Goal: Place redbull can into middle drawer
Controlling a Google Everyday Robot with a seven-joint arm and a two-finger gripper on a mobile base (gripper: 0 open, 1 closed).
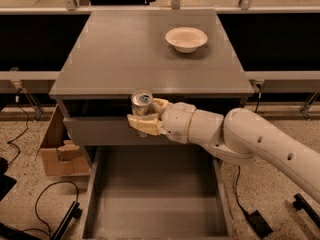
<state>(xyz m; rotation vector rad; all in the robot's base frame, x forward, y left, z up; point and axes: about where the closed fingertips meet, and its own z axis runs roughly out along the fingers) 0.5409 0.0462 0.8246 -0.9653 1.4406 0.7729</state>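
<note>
A Google Everyday Robot's gripper (143, 114) pinches the redbull can (141, 101) between its two tan fingers (142, 124), holding it upright just in front of the grey cabinet's (125, 49) front edge. The can's shiny top faces the camera. The can hangs against the closed upper drawer front (97, 130), above the rear of the middle drawer (155, 196) and clear of its floor. That drawer stands pulled wide open toward the camera, its flat grey floor bare between low side walls.

The white arm (250, 139) reaches in from the lower right, crossing the open drawer's right wall. On the cabinet top, well behind the can, a white bowl (186, 38) sits toward the right rear. To the cabinet's left an open cardboard box (56, 151) rests on the speckled floor, with black cables (42, 209) looping nearby.
</note>
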